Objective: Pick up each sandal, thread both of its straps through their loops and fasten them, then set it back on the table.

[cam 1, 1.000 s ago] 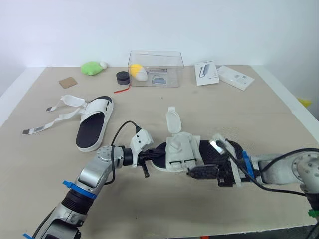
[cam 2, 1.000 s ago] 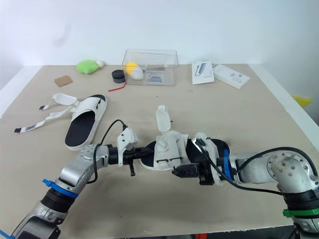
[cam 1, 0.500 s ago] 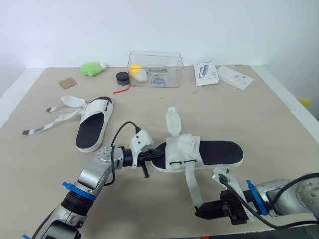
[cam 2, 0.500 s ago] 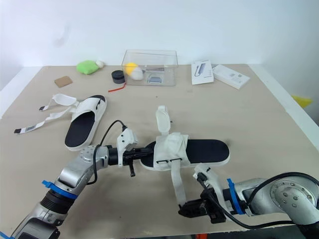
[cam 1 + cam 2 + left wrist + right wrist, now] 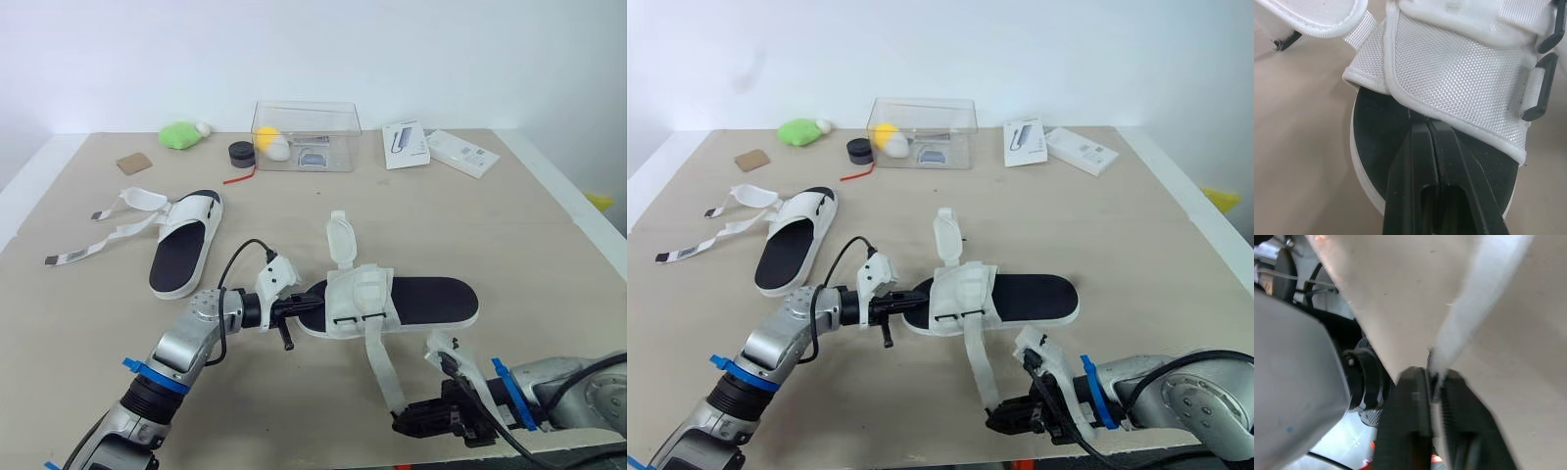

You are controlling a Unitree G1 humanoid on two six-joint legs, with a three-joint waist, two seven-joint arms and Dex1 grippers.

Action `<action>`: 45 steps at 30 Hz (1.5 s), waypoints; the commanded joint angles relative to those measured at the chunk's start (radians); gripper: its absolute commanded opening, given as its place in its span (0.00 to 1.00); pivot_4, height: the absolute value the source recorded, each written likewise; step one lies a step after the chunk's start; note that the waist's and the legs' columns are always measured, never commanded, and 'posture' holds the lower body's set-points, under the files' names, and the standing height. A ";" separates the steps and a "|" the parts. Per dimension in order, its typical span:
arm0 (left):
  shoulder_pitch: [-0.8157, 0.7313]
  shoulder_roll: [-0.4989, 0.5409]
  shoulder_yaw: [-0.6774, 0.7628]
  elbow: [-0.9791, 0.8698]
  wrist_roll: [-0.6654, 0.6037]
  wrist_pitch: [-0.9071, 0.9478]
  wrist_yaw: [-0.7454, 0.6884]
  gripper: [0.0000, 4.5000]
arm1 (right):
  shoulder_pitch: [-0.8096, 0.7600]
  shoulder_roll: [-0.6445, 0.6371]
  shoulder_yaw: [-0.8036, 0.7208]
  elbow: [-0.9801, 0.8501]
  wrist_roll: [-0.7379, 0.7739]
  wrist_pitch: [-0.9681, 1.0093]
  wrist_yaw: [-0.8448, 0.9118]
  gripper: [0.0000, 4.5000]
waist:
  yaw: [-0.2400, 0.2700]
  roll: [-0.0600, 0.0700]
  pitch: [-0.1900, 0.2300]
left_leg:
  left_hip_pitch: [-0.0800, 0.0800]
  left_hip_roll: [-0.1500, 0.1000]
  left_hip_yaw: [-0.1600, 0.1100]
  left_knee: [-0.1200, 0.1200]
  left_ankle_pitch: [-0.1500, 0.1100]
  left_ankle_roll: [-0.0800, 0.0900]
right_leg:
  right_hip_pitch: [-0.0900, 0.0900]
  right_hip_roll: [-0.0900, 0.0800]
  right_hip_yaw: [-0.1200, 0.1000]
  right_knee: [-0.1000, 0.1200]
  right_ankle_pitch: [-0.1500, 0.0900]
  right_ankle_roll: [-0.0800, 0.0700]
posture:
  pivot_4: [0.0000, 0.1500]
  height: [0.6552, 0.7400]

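Near sandal flat on the table at centre, toe toward 9 o'clock, heel toward 3 o'clock; white upper across its black footbed, with two black loops along the upper's edge; one flap standing up from the upper toward 12 o'clock; one long strap drawn out of the upper toward 6 o'clock, lying straight across the table

Left gripper at the sandal's toe end, fingers pressed together, tips over the black footbed right against the hem of the upper; cannot tell whether anything is pinched between them

Right gripper low at 5 o'clock, near the table's front edge, fingers clamped on the free end of the strap; white webbing running in between the tips in the right wrist view

Second sandal at 10 o'clock, well apart from the first, both its straps loose and trailing toward 9 o'clock

Clear box at 12 o'clock by the far edge; green plush and a small black round thing beside it toward 11 o'clock; two white packets at 1 o'clock
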 commanded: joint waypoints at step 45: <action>0.038 0.001 -0.029 0.046 0.033 0.050 -0.004 0.00 | -0.232 0.238 0.247 0.516 -1.372 -2.278 0.013 0.01 | -0.002 -0.002 -0.006 | 0.023 0.000 0.002 -0.003 -0.003 -0.006 | 0.017 -0.001 0.001 0.003 -0.007 -0.003 | 1.00 1.00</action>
